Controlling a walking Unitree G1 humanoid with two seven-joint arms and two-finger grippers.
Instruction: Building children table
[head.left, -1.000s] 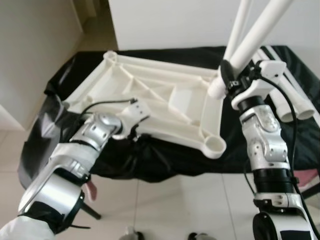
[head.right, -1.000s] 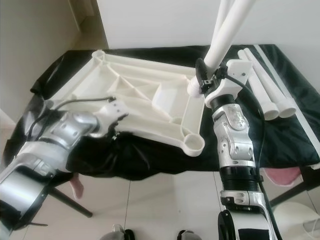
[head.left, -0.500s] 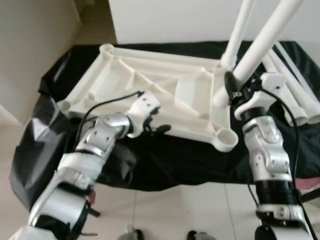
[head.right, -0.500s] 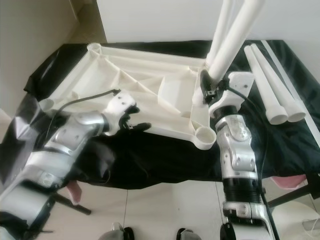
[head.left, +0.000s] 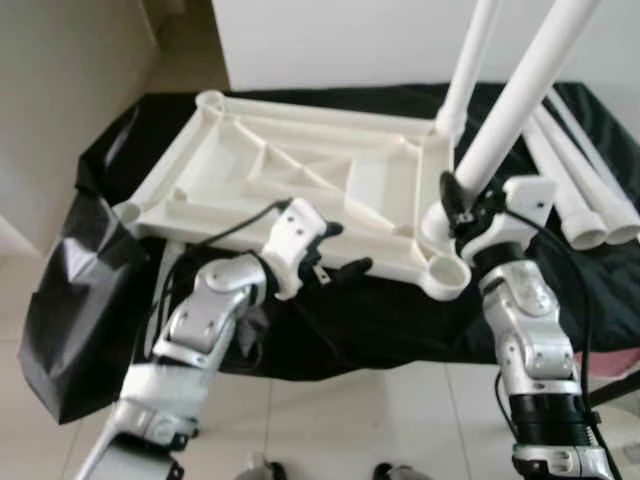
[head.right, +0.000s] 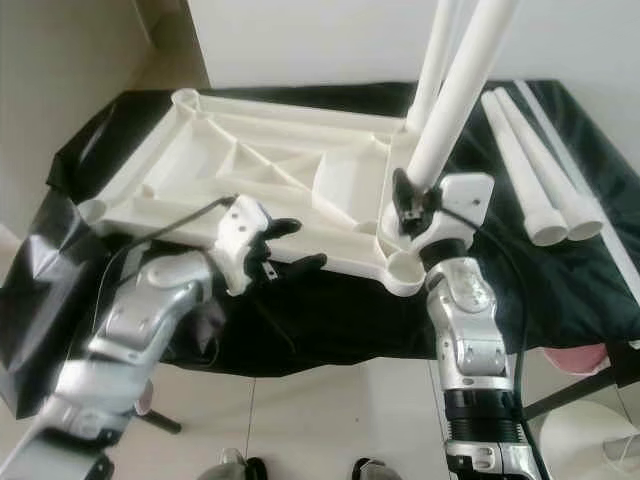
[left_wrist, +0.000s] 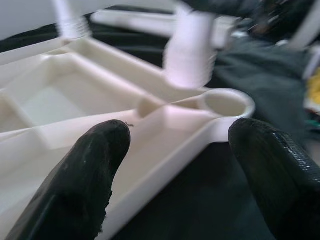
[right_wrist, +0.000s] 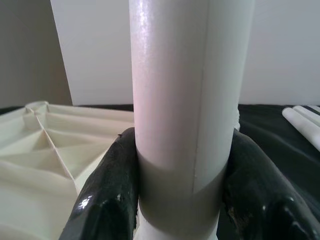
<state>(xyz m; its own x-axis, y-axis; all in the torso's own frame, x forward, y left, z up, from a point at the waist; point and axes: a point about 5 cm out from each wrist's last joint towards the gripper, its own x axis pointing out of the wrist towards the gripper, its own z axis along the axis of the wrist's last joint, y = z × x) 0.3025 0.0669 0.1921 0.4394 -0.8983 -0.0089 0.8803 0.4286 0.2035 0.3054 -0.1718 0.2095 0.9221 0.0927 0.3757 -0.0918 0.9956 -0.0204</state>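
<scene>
A black cloth (head.left: 330, 315) covered the table (head.right: 560, 390), which stood on a pale tiled floor (head.left: 330, 420) before a white wall (head.left: 340, 40). The white tabletop (head.left: 300, 180) lay upside down across the cloth. At its 4 o'clock corner the right gripper (right_wrist: 177, 200) was clamped around a white leg (head.left: 520, 90) rising steeply. A second leg (head.left: 468, 55) stood at 2 o'clock. The left gripper (head.left: 340, 250) hovered with fingers spread at the 6 o'clock edge. Two loose legs (head.right: 530, 170) lay at 3 o'clock.
</scene>
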